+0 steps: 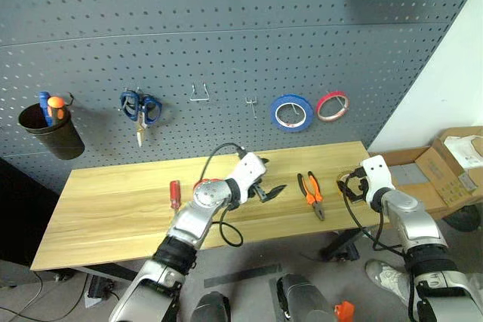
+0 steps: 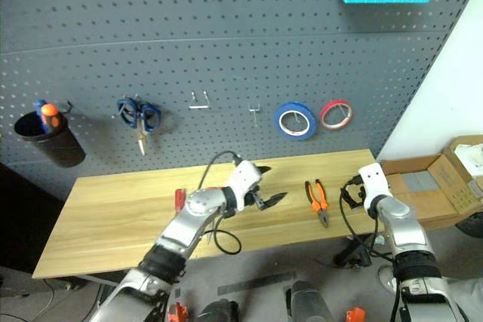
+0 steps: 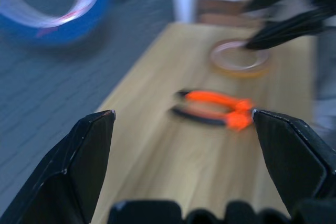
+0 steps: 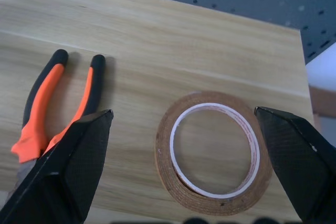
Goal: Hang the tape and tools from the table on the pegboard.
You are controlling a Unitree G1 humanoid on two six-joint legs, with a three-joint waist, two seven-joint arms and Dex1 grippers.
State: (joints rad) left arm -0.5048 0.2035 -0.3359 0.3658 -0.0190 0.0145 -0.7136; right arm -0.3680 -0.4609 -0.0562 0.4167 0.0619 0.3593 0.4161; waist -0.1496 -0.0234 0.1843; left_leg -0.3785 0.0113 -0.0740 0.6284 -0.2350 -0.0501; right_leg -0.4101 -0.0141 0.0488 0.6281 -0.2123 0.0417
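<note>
Both grippers' fingers gape empty: right gripper straddles the tape lying flat on the table, pliers at nine o'clock; pinch its wall squarely. Left gripper is moving.

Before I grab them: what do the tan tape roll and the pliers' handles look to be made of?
Tape: matte brownish wound layers with a white inner core, probably paper or film; can't tell which. Pliers: handles look like orange-and-black rubbery or plastic sleeves with a soft sheen.
</note>
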